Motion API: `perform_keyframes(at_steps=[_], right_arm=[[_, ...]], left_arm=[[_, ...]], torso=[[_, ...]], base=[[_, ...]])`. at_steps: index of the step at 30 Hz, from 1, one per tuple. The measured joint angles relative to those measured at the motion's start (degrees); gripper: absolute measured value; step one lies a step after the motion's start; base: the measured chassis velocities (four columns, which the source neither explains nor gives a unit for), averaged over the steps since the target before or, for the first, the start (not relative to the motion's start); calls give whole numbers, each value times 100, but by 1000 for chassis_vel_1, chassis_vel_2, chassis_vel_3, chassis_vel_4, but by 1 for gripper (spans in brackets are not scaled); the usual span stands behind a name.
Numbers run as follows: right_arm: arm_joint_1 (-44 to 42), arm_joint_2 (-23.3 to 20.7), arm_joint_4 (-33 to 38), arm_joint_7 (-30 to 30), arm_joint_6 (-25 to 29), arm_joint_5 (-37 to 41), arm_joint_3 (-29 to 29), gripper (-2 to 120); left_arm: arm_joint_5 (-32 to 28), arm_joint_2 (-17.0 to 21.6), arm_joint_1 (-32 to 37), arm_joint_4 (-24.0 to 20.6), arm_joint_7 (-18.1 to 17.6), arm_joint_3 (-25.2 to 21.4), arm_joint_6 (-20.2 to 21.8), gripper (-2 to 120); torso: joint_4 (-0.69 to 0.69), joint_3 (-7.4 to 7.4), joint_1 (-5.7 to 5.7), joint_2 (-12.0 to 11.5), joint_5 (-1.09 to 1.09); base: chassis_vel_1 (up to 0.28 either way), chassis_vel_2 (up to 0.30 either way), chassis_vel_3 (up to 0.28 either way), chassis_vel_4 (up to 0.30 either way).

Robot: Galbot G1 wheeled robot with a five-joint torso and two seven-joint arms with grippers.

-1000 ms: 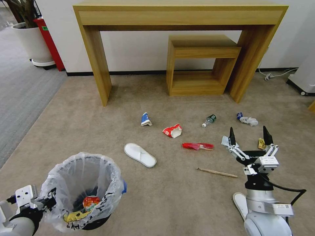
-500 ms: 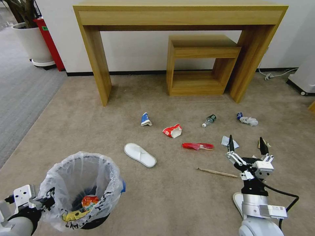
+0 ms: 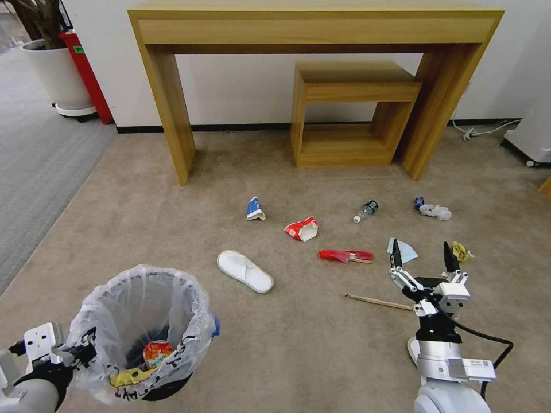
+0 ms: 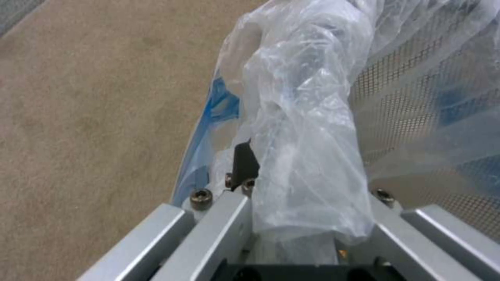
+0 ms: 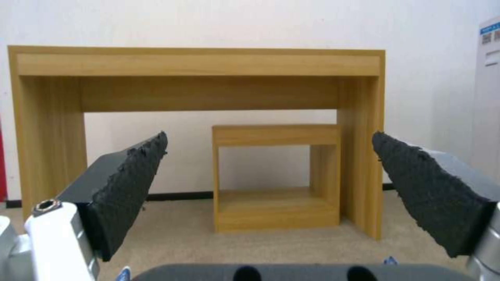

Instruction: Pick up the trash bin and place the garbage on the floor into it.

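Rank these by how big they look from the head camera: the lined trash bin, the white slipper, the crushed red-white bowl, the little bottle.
1. trash bin, though it sits nearest the camera, which enlarges it
2. white slipper
3. crushed bowl
4. bottle, smallest, but also farthest away

— What stands ahead of my right gripper (image 3: 420,252)?
— A tall wooden table (image 3: 313,26), with a small wooden stool (image 3: 356,86) under it.
— And far off to its left?
— A white plant pot (image 3: 57,74) on grey carpet (image 3: 34,166).
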Motion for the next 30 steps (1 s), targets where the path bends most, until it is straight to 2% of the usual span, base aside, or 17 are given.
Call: perform_keyframes(at_steps=[8, 21, 30], right_arm=[[39, 23, -44, -55, 76, 9, -44, 100], [192, 11, -155, -110, 163, -11, -65, 100], [256, -19, -200, -135, 145, -9, -45, 100]], left_arm=[[-9, 13, 1, 0, -8, 2, -11, 1], [-33, 22, 2, 0, -38, -30, -41, 1], [-49, 46, 3, 0, -43, -46, -44, 1]], torso=[[0, -1, 0, 0, 0], [1, 2, 0, -1, 0], [-2, 3, 1, -1, 1]], base=[[-32, 40, 41, -48], [-218, 216, 220, -228], [-68, 80, 57, -68]])
